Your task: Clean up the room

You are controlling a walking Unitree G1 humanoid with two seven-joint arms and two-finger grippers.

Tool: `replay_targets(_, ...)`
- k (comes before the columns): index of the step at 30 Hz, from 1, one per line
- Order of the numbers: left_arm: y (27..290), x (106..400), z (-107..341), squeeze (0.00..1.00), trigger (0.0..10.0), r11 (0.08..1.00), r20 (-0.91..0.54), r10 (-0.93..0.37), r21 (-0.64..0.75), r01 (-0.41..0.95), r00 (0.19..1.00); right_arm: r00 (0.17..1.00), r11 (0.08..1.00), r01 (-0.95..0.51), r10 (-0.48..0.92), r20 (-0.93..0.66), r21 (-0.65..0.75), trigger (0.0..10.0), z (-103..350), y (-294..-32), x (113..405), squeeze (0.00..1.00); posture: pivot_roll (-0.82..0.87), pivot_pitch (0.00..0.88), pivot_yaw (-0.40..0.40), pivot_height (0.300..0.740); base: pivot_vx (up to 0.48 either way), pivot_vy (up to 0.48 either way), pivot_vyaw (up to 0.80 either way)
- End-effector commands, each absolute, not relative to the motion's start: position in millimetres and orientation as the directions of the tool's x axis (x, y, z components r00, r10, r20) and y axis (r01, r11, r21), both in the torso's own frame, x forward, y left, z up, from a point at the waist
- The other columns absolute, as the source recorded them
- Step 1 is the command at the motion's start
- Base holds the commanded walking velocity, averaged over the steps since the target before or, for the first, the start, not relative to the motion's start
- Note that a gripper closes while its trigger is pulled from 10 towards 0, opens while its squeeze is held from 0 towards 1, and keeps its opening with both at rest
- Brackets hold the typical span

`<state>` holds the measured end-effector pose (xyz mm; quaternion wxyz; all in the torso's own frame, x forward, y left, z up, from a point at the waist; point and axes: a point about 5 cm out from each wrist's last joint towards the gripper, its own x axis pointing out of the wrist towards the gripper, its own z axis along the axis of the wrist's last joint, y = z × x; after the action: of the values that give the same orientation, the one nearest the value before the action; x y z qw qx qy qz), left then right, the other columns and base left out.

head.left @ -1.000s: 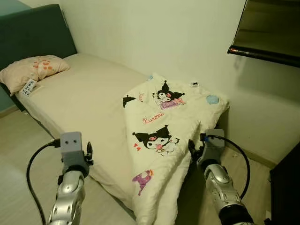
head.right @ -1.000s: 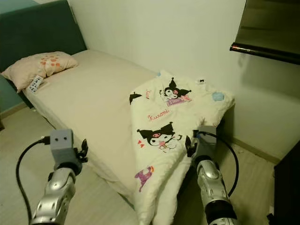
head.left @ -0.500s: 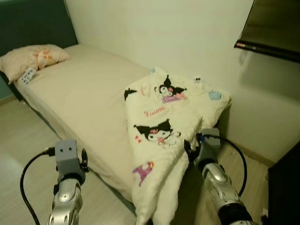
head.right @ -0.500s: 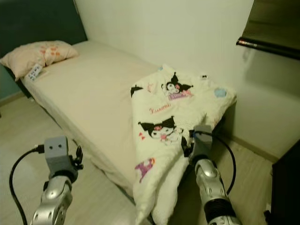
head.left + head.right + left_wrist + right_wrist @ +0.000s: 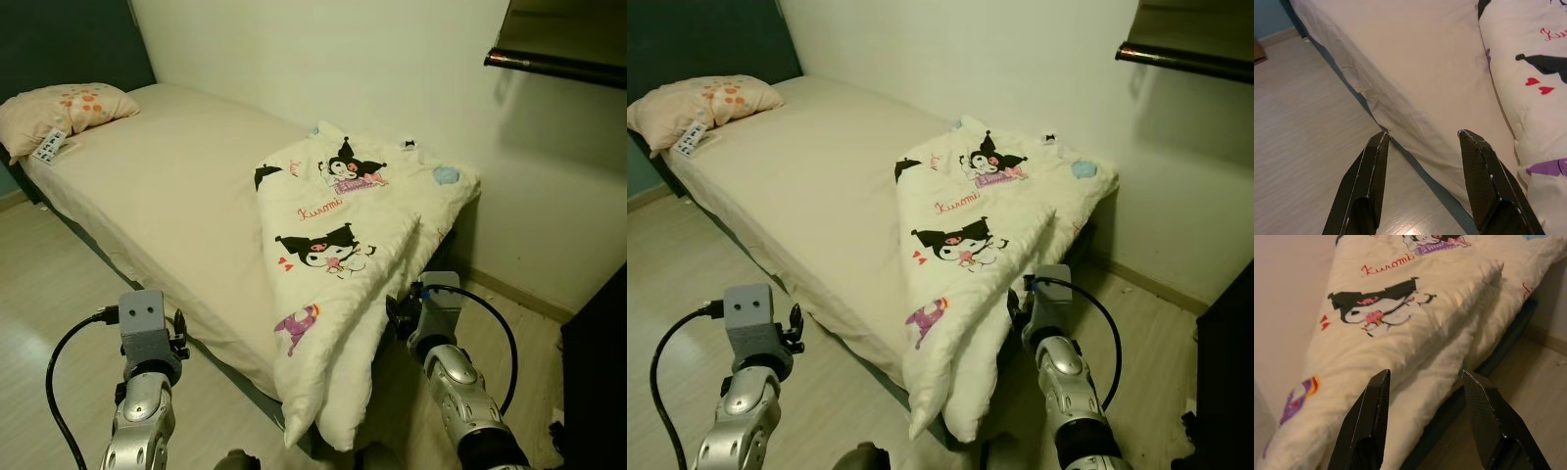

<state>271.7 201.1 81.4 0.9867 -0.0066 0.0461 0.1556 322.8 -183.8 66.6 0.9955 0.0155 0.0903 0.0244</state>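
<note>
A cream quilt [image 5: 343, 225] printed with black cartoon figures lies folded on the foot end of a bed [image 5: 176, 186] with a beige sheet. One corner of the quilt hangs over the bed's near edge toward the floor. My left gripper [image 5: 1422, 133] is open and empty, held low over the floor just short of the bed's edge. On the other side, my right gripper [image 5: 1425, 373] is open too, close to the hanging quilt [image 5: 1400, 328] but apart from it.
A peach pillow [image 5: 64, 108] lies at the head by a dark green headboard [image 5: 69, 44], with a white remote [image 5: 49, 147] beside it. Pale wood floor [image 5: 59, 264] runs along the bed. Dark furniture [image 5: 598, 372] stands at the right, a rolled blind [image 5: 563, 39] above.
The whole picture has shifted, so the camera has moved; more of the quilt's hanging corner now shows. Both grippers stay open and empty in front of the bed.
</note>
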Motion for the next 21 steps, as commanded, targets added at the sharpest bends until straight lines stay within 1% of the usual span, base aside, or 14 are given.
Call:
replay_targets(1,200.9,269.8,79.3,0.0,10.0,0.952,-0.108,0.304,0.005,-0.306,0.946,0.98,0.998,-0.047,0.056,-0.192,0.048,10.0,63.9,-181.9,320.6,0.0,-0.06,0.092,0.027,0.621,0.0,0.0,0.0)
replay_targets(14,200.2,270.1,79.3,0.0,10.0,0.956,-0.114,0.293,0.005,-0.294,0.949,0.981,0.998,-0.043,0.052,-0.185,0.053,10.0,64.8,-181.6,320.7,0.0,-0.06,0.094,0.036,0.617,0.0,0.0,0.0)
replay_targets(21,200.0,270.1,79.2,0.0,10.0,0.956,-0.117,0.291,0.004,-0.293,0.949,0.983,0.997,-0.048,0.058,-0.174,0.062,10.0,68.4,-181.3,322.2,0.0,-0.06,0.102,0.033,0.597,0.0,0.0,0.0)
